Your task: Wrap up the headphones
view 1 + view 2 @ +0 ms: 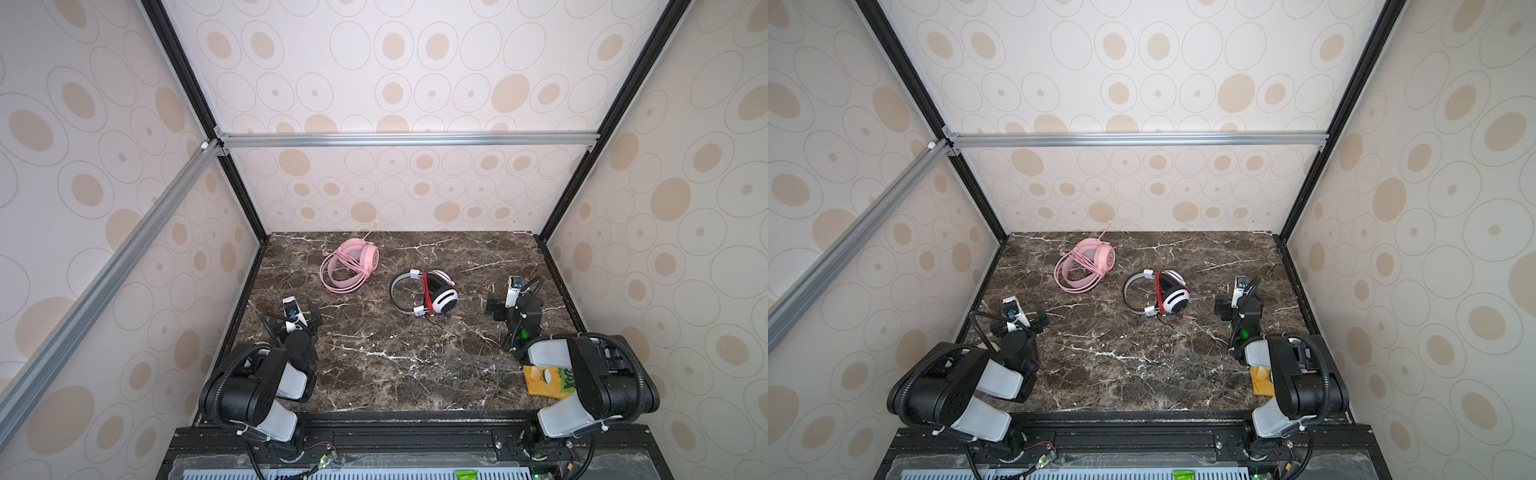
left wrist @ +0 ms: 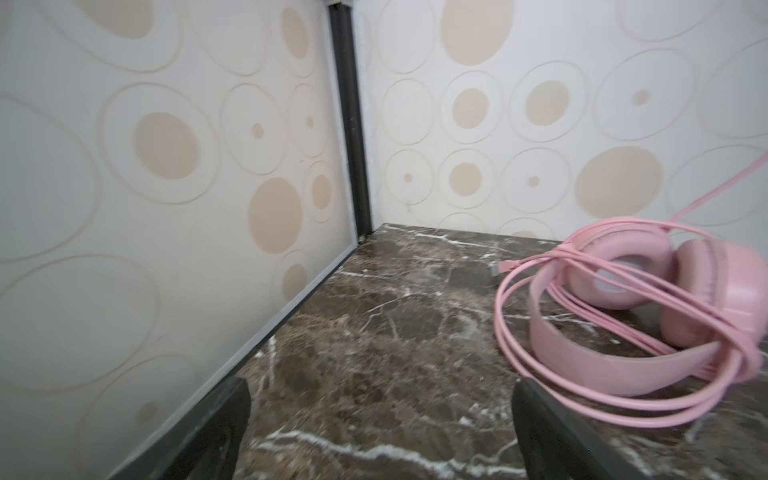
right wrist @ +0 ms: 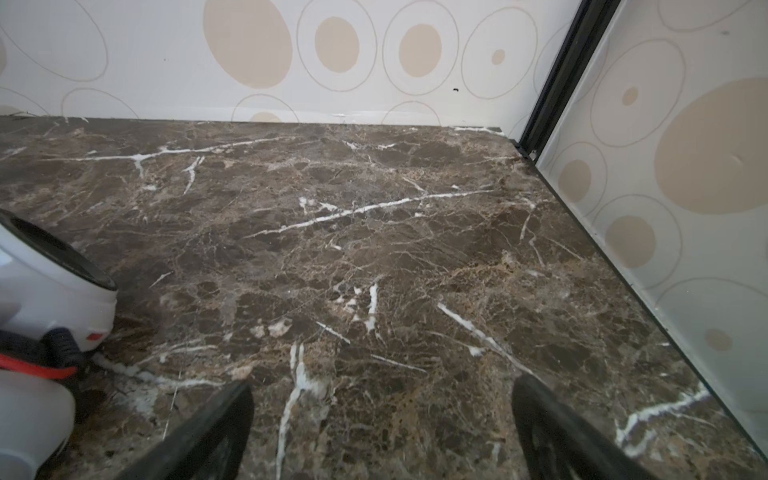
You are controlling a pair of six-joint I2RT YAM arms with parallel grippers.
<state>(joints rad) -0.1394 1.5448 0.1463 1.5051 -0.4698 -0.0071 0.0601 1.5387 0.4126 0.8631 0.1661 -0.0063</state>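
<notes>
Two headsets on the counter [image 1: 395, 374]; left pincer [image 2: 380, 432] and right pincer [image 3: 380, 432] both gape, empty.
Both top views show the pink headset [image 1: 350, 266] back left and the white-and-black headset [image 1: 428, 294] mid-counter; the left wrist view catches only the pink one, its pink cable [image 2: 503, 320] looped round it; the right wrist view only a white earcup [image 3: 50, 282] edge; a yellow packet [image 1: 536, 384] lies half under the right arm.

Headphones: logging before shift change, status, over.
Left gripper open, empty. Right gripper open, empty. Pink headphones and white-and-black headphones on table, both cable-wrapped. Nothing in the way.
</notes>
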